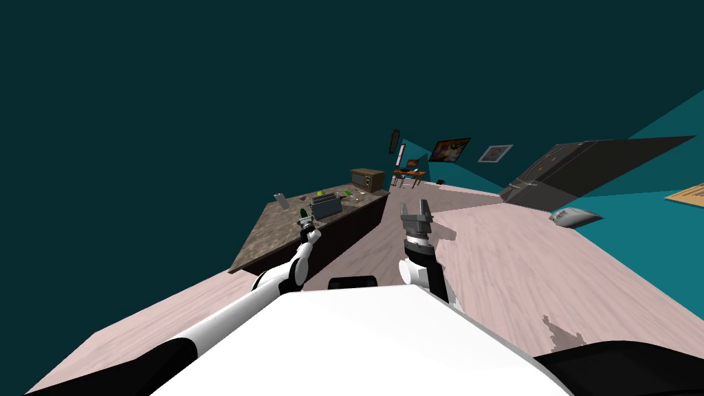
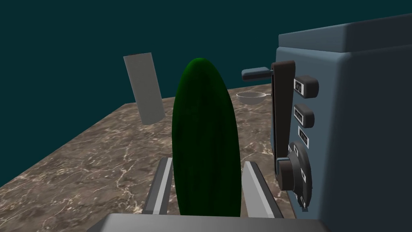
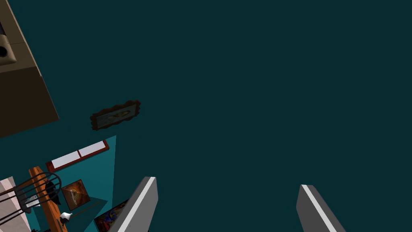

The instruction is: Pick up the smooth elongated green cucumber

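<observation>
Left gripper (image 2: 207, 162) clamps the cucumber (image 2: 205, 121) near one end; its smooth skin could slip, or it could swing into the toaster (image 2: 342, 121) just beside on lifting.

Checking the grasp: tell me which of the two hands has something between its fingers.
The left hand: its fingers press the sides of the dark green cucumber, beside the blue-grey toaster. The right hand stands open, nothing between its blades.

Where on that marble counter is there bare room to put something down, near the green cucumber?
The widest bare patch of counter lies between the cucumber, the grey slab and the counter's edge. The cucumber's other side is crowded: the blue-grey toaster stands close by, with a small grey bowl beyond it.
</observation>
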`<state>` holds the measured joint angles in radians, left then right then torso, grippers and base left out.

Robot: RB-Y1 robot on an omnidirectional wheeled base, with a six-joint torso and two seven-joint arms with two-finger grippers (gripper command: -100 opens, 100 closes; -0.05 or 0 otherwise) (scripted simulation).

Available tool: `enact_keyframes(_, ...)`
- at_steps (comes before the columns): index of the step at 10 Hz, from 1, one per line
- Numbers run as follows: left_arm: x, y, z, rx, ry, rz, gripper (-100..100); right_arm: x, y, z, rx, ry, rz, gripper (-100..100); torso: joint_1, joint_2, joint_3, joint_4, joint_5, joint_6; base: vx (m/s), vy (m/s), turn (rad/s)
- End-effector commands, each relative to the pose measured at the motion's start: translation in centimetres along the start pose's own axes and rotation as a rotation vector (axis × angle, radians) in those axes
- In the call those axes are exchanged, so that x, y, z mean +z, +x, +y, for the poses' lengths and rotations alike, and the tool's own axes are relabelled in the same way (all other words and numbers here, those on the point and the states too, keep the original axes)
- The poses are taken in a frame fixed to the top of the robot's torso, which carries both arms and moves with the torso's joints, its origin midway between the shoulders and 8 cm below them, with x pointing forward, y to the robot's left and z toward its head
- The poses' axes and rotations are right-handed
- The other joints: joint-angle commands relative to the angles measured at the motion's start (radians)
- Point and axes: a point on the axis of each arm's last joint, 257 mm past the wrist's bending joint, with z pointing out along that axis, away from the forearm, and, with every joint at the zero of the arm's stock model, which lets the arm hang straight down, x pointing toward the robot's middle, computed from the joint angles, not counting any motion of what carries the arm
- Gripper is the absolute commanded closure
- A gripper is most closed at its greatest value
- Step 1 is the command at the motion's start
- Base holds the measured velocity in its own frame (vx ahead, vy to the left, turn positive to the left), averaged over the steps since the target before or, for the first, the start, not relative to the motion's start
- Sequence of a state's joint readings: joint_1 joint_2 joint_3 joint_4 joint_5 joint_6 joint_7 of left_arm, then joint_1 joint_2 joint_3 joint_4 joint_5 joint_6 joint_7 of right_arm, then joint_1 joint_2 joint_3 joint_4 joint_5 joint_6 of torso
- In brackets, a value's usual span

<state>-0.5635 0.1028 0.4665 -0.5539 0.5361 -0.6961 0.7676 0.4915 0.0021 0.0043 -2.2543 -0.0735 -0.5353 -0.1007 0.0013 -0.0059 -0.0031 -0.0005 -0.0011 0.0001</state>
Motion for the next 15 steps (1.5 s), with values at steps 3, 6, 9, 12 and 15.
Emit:
enact_keyframes(3, -1.4, -1.6, -1.7, 0.013, 0.003, -0.005, 100, 0.0, 0.0, 0.0, 0.000, 0.000, 0.000, 0, -0.002, -0.008, -0.006, -0.005, 0.003, 0.002, 0.090, -0.018, 0.004)
enact_keyframes(6, -3.0, -2.8, -3.5, 0.021, 0.008, -0.005, 100, 0.0, 0.0, 0.0, 0.000, 0.000, 0.000, 0, 0.001, -0.012, -0.009, -0.008, 0.005, 0.002, 0.081, -0.008, -0.004)
enact_keyframes(9, -4.6, -4.3, -4.3, 0.026, -0.004, -0.022, 100, 0.0, 0.0, 0.0, 0.000, 0.000, 0.000, 0, 0.006, -0.015, -0.014, -0.013, 0.009, 0.001, 0.075, -0.011, 0.006)
enact_keyframes(12, -6.0, -4.3, -5.7, 0.022, -0.003, -0.009, 100, 0.0, 0.0, 0.0, 0.000, 0.000, 0.000, 0, 0.009, -0.014, -0.014, -0.016, 0.011, -0.001, 0.054, -0.011, 0.005)
enact_keyframes(15, -7.9, -5.2, -7.0, 0.024, -0.009, -0.019, 100, 0.0, 0.0, 0.0, 0.000, 0.000, 0.000, 0, 0.011, -0.016, -0.017, -0.019, 0.014, -0.002, 0.079, -0.005, 0.006)
